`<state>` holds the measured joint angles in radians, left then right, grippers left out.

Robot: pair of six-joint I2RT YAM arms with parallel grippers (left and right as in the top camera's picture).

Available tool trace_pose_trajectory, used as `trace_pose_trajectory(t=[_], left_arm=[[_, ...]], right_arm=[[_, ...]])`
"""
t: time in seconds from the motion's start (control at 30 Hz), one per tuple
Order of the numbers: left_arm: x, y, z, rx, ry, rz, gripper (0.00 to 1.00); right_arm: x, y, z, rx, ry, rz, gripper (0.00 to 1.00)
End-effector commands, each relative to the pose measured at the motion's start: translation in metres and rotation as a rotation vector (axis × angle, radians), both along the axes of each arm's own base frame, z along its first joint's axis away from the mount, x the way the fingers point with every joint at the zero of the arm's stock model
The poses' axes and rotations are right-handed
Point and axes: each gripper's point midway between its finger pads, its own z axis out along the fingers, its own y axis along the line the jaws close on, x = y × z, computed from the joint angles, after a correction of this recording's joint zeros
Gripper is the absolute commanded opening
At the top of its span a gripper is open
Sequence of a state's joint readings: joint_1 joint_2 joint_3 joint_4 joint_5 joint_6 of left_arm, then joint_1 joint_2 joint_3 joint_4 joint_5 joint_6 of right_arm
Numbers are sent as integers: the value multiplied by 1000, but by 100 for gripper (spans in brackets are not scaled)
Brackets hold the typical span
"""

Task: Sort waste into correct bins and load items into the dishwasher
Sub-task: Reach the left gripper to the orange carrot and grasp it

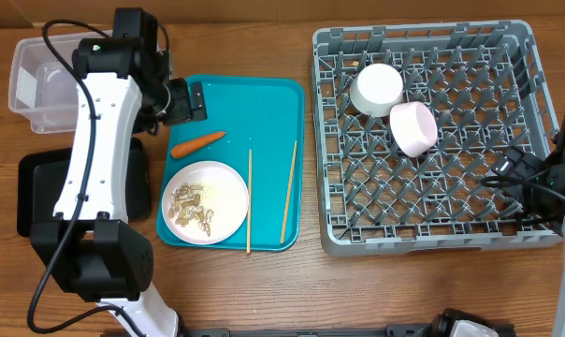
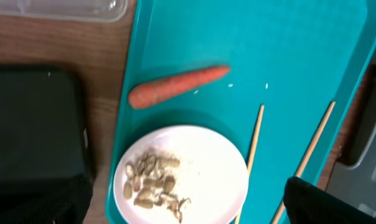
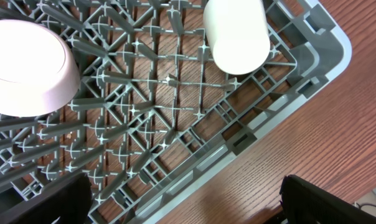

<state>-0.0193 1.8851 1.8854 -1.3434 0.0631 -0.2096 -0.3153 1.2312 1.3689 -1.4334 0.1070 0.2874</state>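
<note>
Wide-spread left end effector near carrot; right end effector, apparently wide too, over dish rack.

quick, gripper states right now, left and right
Left gripper: open, holding nothing.
Right gripper: open, holding nothing.

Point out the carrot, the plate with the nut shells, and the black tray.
carrot (image 2: 175, 86), left wrist view, middle of its body.
plate (image 1: 228, 192), overhead view, bare white right side.
black tray (image 1: 37, 187), overhead view, bare floor.
</note>
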Motion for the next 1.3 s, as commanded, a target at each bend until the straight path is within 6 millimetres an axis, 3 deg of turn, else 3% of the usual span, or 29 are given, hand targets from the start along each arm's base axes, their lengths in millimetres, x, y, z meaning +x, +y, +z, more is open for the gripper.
trace_pose_trajectory(t=[0.0,0.2,0.43,0.77,1.17,1.27], left_arm=[[6,-1,0,92,-33,-85,100],[23,-7,-16,170,-48,-346,100],[27,-8,-68,187,71,-529,97],[30,-25,-139,105,193,-566,96],[41,-26,-179,111,213,-542,96],[39,-25,-182,109,224,-542,91]], right_arm=[[2,0,9,-2,-33,-3,100],[2,2,8,9,-36,2,100],[2,2,8,8,-37,2,100],[2,1,8,7,-36,4,100],[2,2,8,7,-35,4,100],[2,1,8,6,-35,4,100]])
